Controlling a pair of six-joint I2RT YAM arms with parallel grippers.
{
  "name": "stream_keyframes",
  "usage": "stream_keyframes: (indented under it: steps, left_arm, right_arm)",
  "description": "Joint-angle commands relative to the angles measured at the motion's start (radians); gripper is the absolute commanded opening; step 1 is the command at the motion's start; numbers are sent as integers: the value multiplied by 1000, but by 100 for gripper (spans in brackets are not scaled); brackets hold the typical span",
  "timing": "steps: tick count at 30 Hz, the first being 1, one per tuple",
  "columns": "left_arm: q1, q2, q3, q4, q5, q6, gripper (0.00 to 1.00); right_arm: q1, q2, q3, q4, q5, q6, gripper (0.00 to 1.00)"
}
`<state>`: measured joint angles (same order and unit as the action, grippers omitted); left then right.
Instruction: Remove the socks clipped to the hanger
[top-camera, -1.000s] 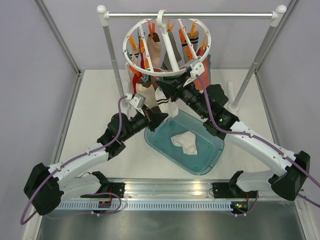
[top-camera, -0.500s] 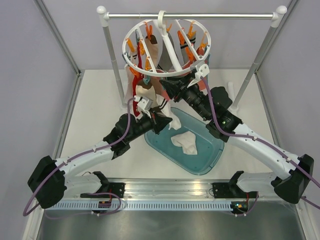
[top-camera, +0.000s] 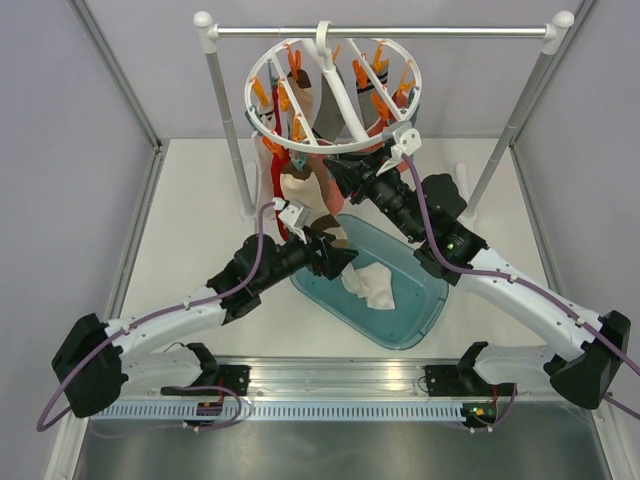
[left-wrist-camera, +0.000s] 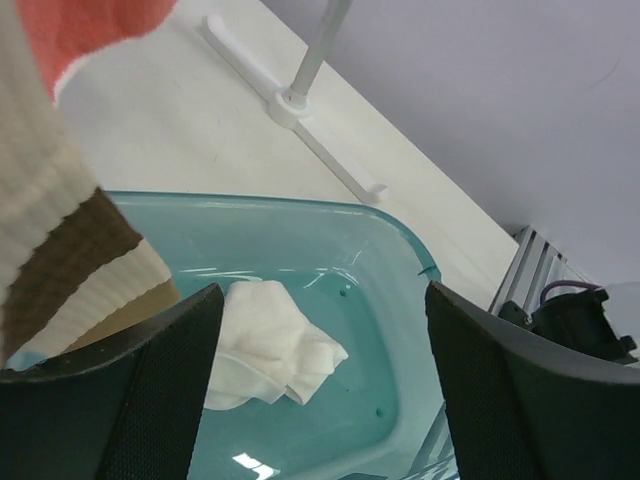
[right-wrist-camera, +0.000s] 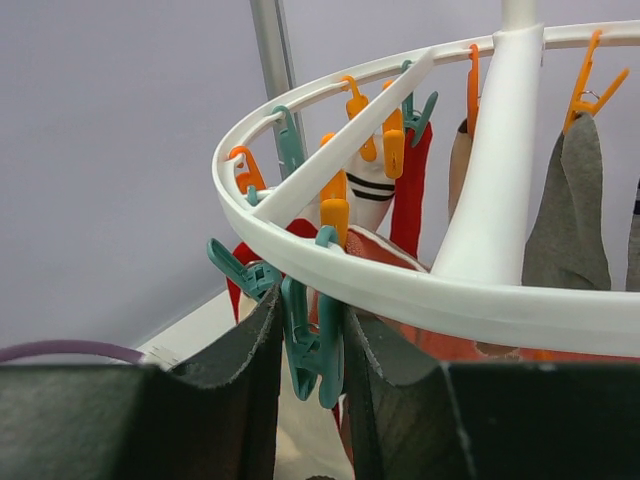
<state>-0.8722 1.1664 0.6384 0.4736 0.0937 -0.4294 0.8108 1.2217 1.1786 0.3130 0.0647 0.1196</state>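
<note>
**Two grippers, two spots: right on a clip, left empty over the bin**

Landmark is the teal bin (top-camera: 421, 327); everything below is placed against it.

- hanger (top-camera: 262, 70): hooked on the rail (top-camera: 430, 31), up behind the bin's far-left corner. It's a white ring with spokes and orange and teal clips round the rim.
- socks (top-camera: 297, 188): a bunch hangs off the ring, down toward the bin's far-left rim. The right wrist view picks out a red sock (right-wrist-camera: 411, 190), a grey sock (right-wrist-camera: 570, 220) and a white one with dark stripes, all clipped.
- Two white socks lie crumpled inside the bin, roughly mid-floor.
- right gripper (right-wrist-camera: 312, 345): comes in over the bin's far-right side and sits up at the ring's near edge. Its fingers are pinched on a teal clip (right-wrist-camera: 318, 365) hanging under the rim, one pad on each side and touching it.
- left gripper (left-wrist-camera: 322, 300): above the bin's left end, pointing across the bin. Its fingers are wide apart with nothing between them. The white socks show through the gap, lower down on the bin floor.
- A cream sock (left-wrist-camera: 55, 250) with a brown band hangs just beside the left gripper's left finger, over the bin's far-left rim, with red-orange fabric above it. Can't tell if it touches the finger.
</note>
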Motion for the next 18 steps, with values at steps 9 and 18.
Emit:
stream_keyframes:
  steps: [9,18]
  left_arm:
    - [-4,-373,-39,-260,-307,-25,77]
    - [-2,-448,-29,-467,-545,-126,84]
  right_arm:
    - [2,-40,18,-35,30,-29,11]
    - [2,-50,33,-68,37,-43,11]
